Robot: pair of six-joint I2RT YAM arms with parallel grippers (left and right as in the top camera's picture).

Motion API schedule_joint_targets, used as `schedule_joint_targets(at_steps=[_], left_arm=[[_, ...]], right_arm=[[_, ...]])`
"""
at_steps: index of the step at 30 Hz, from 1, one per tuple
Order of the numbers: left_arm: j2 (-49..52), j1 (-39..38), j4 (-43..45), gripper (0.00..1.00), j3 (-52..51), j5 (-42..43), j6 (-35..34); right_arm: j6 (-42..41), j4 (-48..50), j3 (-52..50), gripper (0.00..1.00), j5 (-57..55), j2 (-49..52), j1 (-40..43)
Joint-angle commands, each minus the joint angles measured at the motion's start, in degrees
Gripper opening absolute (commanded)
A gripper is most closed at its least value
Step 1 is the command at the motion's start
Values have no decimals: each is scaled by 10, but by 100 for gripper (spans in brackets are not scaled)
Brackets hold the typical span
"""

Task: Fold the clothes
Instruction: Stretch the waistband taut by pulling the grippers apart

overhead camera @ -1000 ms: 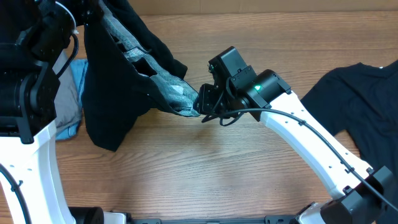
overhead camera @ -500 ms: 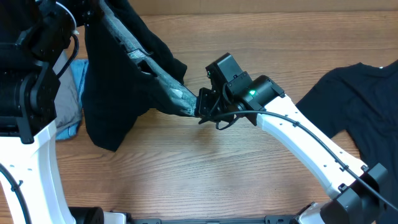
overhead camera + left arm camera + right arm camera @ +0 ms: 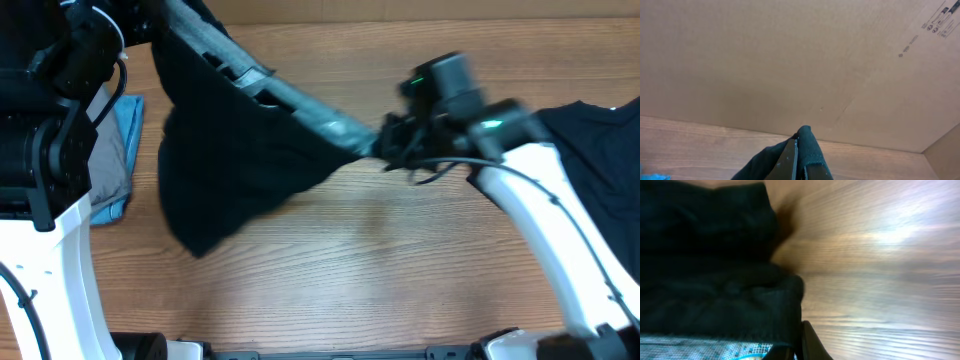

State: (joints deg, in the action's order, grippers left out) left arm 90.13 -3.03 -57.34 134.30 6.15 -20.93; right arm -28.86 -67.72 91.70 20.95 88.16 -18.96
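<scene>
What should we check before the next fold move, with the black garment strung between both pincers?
1. Left pincer shut on the black garment: ok, fabric clamped in it.
2. Right pincer shut on the end of the garment's grey band: ok.
3. Grey band taut between the pincers: ok, it runs in a straight line.
4. Garment's lower edge off the table: cannot tell.
5. Second black garment apart from the held one: ok.
6. Right arm sharp in the overhead view: not ok, blurred.
</scene>
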Motion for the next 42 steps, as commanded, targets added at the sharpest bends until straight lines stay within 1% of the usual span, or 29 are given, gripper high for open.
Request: schedule_joint_targets(at_steps=[1,4,8,11,13,17,21,32,38,42], left_arm=[[-3,-5,22,4,19,-11,-16],[-3,-9,32,4,19,-11,-26],[-3,-12,31,4,19,2,-36],[-5,-12,4,4,21,9,-36],[-8,-11,-18,4,21,-1,-35],[-19,-11,-49,4,21,-56,-28],[-35,-11,-57,4,21,-85,-24],[-112,-11,-55,4,21,-85,-18],[-170,-11,-57,4,21,-80,-18],[-204,-11,-61,4,21,-85,-18]], right_arm=[[76,-47,97,4,-3,-38,50],[102,-88,170,4,-3,-38,77],[154,-108,253,4,-3,-38,98],[198,-121,314,4,-25,-38,101],[200,-123,333,4,-50,-38,101],[200,-130,368,4,-115,-38,101],[200,-139,401,4,-166,-38,101],[216,-135,492,4,-179,-41,101],[216,-143,544,4,-179,-62,101],[211,-155,561,4,-185,-84,101]])
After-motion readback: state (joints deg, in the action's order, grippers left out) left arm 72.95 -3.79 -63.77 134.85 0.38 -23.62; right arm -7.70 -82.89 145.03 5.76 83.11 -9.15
